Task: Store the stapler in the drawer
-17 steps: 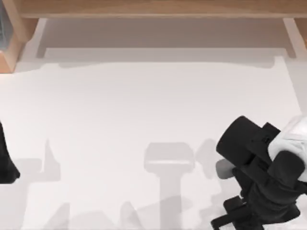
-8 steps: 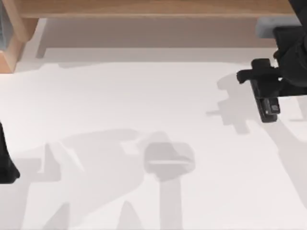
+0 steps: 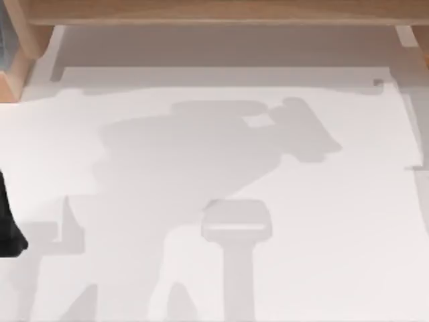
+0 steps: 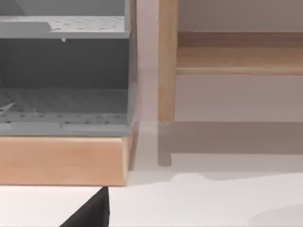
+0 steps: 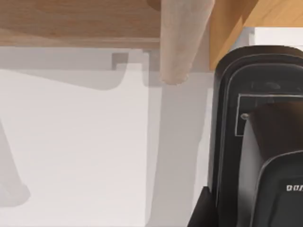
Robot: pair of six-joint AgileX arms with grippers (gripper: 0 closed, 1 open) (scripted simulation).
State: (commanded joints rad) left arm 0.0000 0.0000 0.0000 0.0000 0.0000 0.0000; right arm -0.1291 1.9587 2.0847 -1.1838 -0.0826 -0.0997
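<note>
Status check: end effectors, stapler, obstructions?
Left arm parked at table's left edge. Glossy black rounded stapler close before right wrist camera, beside wooden frame. Nothing visibly in the way.

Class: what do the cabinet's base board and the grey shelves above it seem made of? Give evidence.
Base board: likely light wood, matte; its tan colour suggests so. Grey shelves: metal or plastic, matte, with rows of small holes; the look leaves it open.

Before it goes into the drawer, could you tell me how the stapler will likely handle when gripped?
The stapler looks glossy, so it may slip in a grasp. Its hard-edged shell suggests stiffness, not floppiness. Its long narrow body might pivot if held near one end.
</note>
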